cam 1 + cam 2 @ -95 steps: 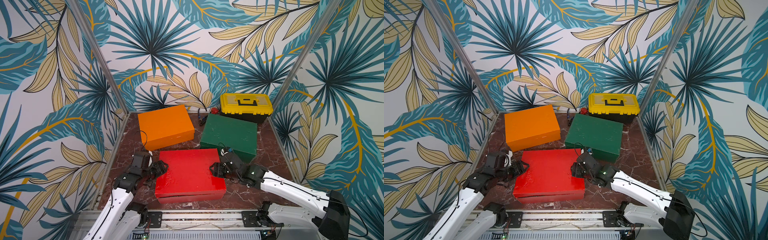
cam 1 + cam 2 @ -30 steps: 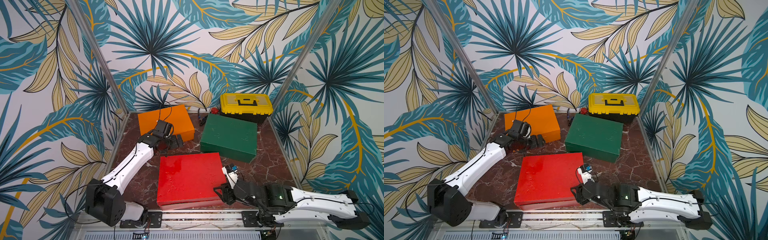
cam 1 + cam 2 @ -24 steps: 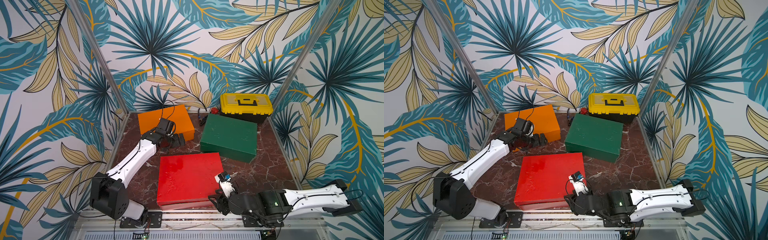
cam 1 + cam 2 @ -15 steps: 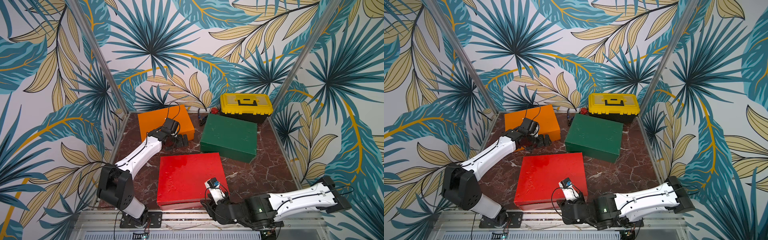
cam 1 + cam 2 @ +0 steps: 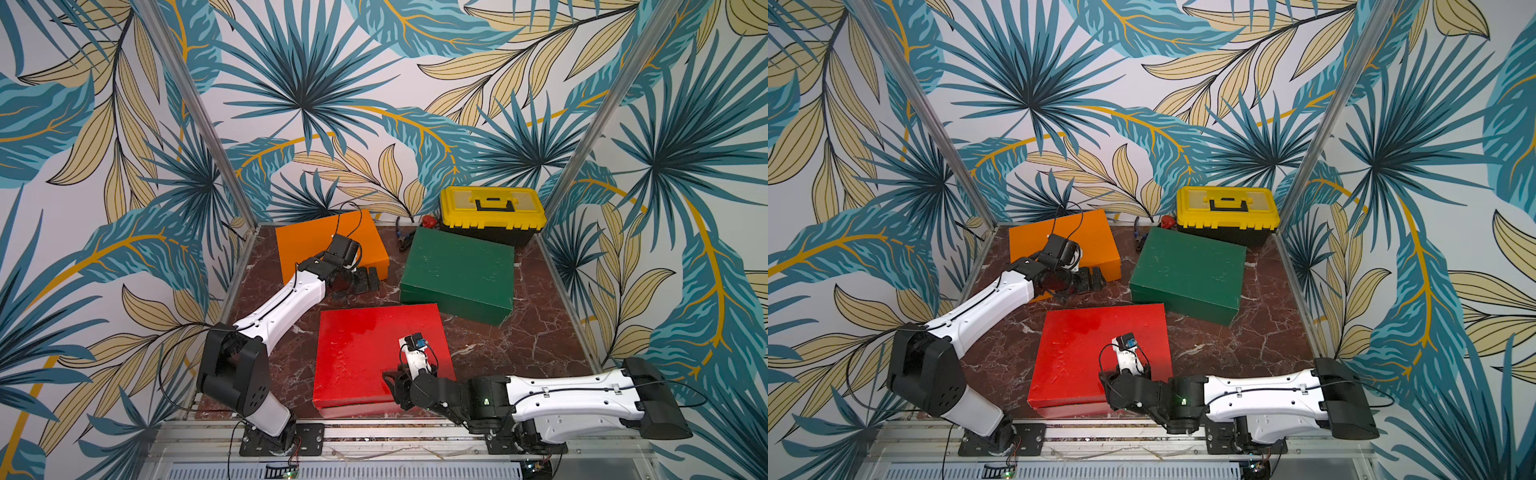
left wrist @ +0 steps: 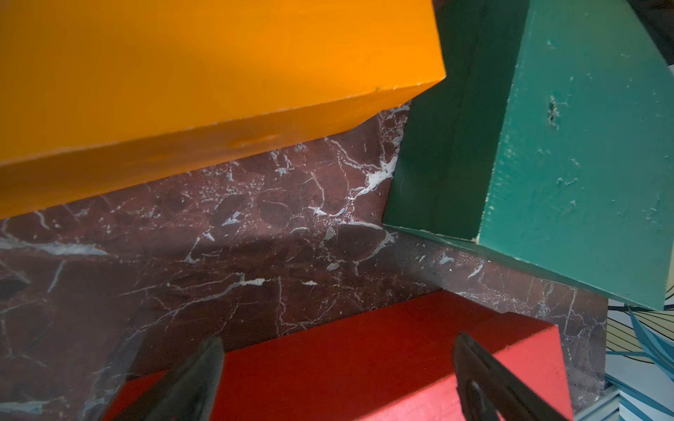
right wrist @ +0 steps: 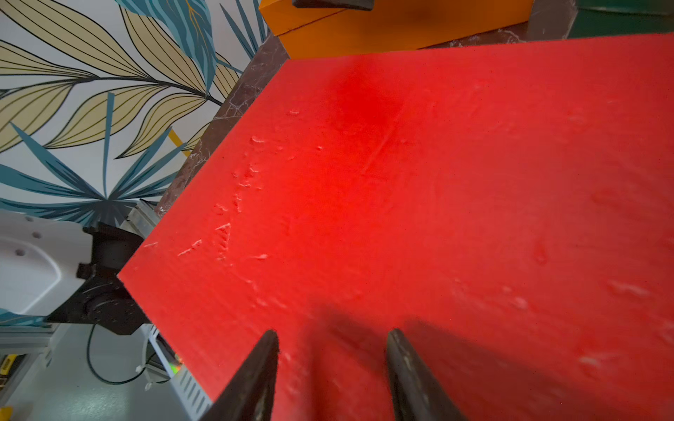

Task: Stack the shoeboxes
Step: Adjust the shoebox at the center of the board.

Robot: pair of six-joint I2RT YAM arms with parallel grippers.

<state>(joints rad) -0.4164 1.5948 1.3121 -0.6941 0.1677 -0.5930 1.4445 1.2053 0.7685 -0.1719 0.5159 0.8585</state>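
Looks like the plain orange lidded shoebox [image 5: 322,239] at the back left goes next: it's just beside the left gripper's [image 5: 368,279] wide-apart empty jaws, while the right gripper [image 7: 332,339], jaws partly apart and empty, hovers over the red lidded shoebox [image 5: 361,353].

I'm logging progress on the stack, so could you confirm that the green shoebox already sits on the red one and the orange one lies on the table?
Not quite: both top views show the green shoebox flat on the table, behind the red shoebox and apart from it, not on it. The orange shoebox does lie on the table.
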